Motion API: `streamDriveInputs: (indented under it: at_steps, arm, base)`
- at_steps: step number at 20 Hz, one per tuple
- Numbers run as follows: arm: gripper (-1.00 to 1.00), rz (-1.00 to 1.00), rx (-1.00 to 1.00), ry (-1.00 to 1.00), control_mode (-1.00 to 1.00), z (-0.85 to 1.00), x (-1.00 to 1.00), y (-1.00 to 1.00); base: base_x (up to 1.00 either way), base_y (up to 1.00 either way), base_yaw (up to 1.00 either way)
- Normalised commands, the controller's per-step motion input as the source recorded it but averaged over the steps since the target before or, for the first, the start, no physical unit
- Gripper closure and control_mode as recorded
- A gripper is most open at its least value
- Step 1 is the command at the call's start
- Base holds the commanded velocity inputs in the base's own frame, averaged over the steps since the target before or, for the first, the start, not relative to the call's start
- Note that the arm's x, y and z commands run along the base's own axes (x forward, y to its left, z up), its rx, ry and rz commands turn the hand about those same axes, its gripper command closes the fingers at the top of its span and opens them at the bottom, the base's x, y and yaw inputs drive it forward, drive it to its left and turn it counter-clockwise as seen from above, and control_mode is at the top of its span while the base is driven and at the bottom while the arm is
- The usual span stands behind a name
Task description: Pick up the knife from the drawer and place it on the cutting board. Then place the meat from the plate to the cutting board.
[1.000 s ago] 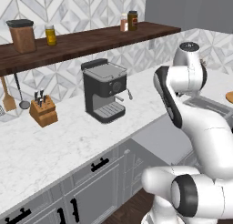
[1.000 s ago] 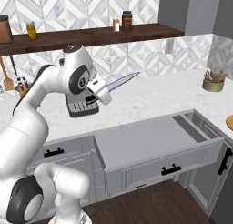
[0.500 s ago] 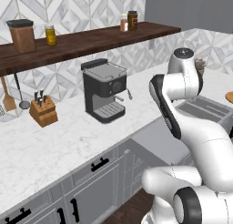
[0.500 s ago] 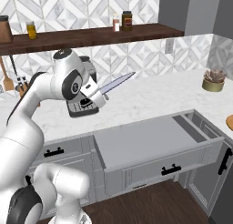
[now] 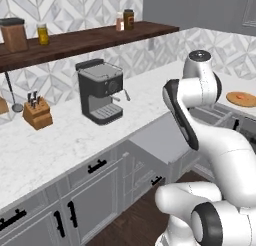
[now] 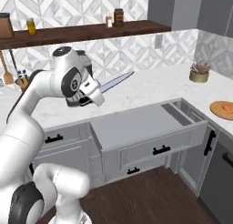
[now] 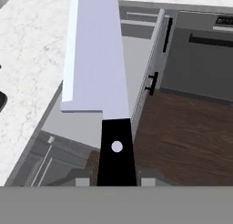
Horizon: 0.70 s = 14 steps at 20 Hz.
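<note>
My gripper [image 6: 93,94] is shut on the knife's black handle [image 7: 116,150]. The silver blade [image 6: 116,81] sticks out level, up and to the right, above the counter and the open drawer [image 6: 136,127]. In the hand view the blade [image 7: 95,59] runs up the middle over the drawer's grey inside [image 7: 139,59]. At the far right the round orange-tan plate [image 6: 224,109] lies on the counter with the small orange-red meat [image 6: 227,107] on it. The left base view shows the plate [image 5: 241,99] and meat [image 5: 242,95] too. The cutting board is out of view.
A black coffee machine [image 5: 100,97] and a wooden knife block [image 5: 37,114] stand on the marble counter at the left. A potted plant [image 6: 200,73] sits at the back right. A shelf with jars [image 6: 82,32] runs along the wall. Dark wood floor lies below the drawer.
The whole scene has slid left in both base views, so the camera has moved right and the plate has come into sight. The knife stays gripped, held at much the same height.
</note>
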Motion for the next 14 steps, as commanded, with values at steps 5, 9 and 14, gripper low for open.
streamDriveInputs:
  at_steps: [5, 9, 14]
  arm:
    - [1.0, 0.0, 0.0, 0.0, 1.0, 0.0, 0.0, 0.0]
    - [1.0, 0.0, 0.0, 0.0, 1.0, 0.0, 0.0, 0.0]
    - [1.0, 0.0, 0.0, 0.0, 1.0, 0.0, 0.0, 0.0]
  base:
    - [-0.48, -0.03, -0.39]
    - [-0.51, -0.16, -0.43]
    - [-0.54, -0.23, -0.41]
